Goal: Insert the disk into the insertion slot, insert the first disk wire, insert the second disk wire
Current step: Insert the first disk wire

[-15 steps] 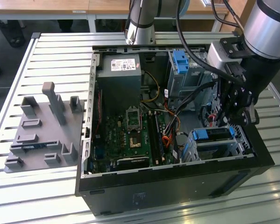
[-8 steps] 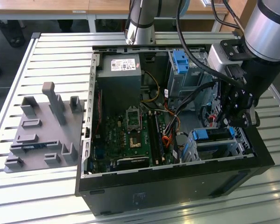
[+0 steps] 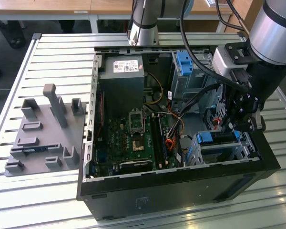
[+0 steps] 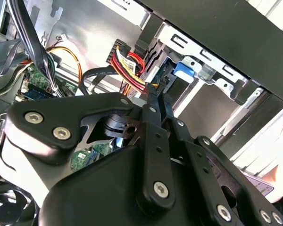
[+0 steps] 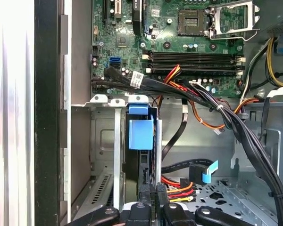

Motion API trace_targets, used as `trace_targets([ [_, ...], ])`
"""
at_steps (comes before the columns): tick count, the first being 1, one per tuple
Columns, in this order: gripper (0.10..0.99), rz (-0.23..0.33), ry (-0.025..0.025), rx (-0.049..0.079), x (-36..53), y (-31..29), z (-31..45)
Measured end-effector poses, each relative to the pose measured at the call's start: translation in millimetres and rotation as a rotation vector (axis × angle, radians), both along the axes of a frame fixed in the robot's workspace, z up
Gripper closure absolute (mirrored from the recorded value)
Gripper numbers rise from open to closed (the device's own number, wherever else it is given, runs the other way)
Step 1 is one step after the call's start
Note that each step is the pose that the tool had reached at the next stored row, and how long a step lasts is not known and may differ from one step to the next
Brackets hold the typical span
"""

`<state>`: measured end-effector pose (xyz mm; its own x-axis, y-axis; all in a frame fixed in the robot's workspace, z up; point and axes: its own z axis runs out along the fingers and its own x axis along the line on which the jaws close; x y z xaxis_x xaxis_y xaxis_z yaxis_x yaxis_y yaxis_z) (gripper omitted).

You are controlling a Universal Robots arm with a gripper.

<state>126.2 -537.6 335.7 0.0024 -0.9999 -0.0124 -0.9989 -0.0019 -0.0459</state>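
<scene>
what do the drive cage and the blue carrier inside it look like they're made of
Insertion slot: apparently bare grey sheet metal, matte, with folded edges and punched vents. Disk's blue carrier: probably moulded plastic, judging by its uniform bright colour and smooth, slightly glossy face.

The computer case (image 3: 181,191) sits on the tabletop (image 3: 52,47), with a fixture tray (image 3: 43,138) just beside it at the exterior view's left. Inside, the motherboard (image 3: 133,138) lies mid-case. The insertion slot (image 3: 245,149) is at the exterior view's right with the disk (image 3: 215,138) in it and the pincer (image 5: 153,202) near the disk's end.
</scene>
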Motion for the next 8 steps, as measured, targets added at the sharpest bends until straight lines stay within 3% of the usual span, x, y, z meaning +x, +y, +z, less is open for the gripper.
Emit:
trace_targets([
  [2,0.922,0.0,-0.0027,0.0,0.1,-0.5,-0.1],
  [8,0.922,0.0,-0.003,0.0,0.0,-2.9,-0.3],
])
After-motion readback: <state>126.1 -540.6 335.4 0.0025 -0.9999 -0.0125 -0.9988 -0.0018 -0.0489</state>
